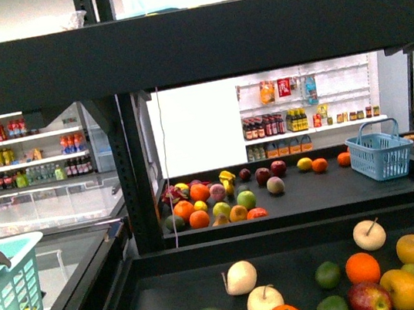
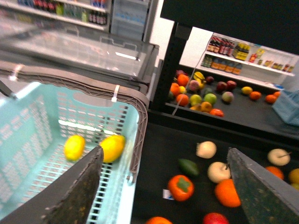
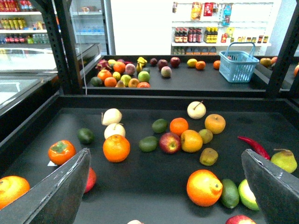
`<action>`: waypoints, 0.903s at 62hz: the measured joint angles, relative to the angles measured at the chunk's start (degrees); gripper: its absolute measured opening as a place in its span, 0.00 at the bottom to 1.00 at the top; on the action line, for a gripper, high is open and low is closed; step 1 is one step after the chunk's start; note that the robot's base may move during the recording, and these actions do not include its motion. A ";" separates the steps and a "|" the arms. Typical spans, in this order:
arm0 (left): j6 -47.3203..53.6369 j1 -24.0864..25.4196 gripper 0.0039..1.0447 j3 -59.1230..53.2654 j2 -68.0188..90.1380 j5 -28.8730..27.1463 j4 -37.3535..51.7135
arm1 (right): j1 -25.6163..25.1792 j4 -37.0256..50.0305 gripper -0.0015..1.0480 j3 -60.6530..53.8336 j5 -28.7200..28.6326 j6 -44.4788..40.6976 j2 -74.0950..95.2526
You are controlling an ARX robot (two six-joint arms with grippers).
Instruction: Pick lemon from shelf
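Two plain-yellow lemons [image 2: 74, 147] [image 2: 112, 148] lie in a teal basket [image 2: 56, 116] beside the black shelf [image 1: 297, 233]. My left gripper [image 2: 163, 186] is open and empty, with one finger over the basket's edge and the other over the near tray. My right gripper [image 3: 163, 191] is open and empty above the near tray [image 3: 140, 100], with an orange-yellow fruit [image 3: 204, 187] between its fingers. A small yellow oval fruit [image 1: 304, 163] on the far tray may be a lemon. It also shows in the right wrist view [image 3: 192, 62]. Neither gripper shows in the front view.
The near tray holds oranges [image 3: 116, 148], pale apples [image 3: 112, 116], a red apple [image 3: 170, 143], limes, a persimmon [image 3: 61, 151] and a red chilli [image 3: 254, 145]. A blue basket [image 1: 379, 153] stands on the far tray. The teal basket [image 1: 12, 309] sits at the front view's lower left.
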 joint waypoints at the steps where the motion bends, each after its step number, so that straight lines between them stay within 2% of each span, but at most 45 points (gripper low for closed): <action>1: 1.36 -1.11 0.69 -1.36 -2.62 -0.57 -1.09 | 0.00 0.00 0.93 0.00 0.00 0.00 0.00; 8: 5.86 -2.86 0.47 -8.20 -11.76 -1.75 -1.18 | 0.00 0.00 0.93 0.00 0.02 0.02 0.00; 23: 7.39 -3.04 0.02 -16.24 -16.83 -1.75 1.18 | 0.00 0.00 0.93 0.00 0.00 0.00 0.00; 32: 7.69 -3.04 0.02 -19.41 -23.69 -1.75 -3.02 | 0.00 0.00 0.93 0.00 -0.02 0.00 0.00; 56: 7.72 -3.04 0.02 -24.17 -28.30 -1.75 -2.38 | 0.00 0.00 0.93 0.00 -0.07 0.02 -0.02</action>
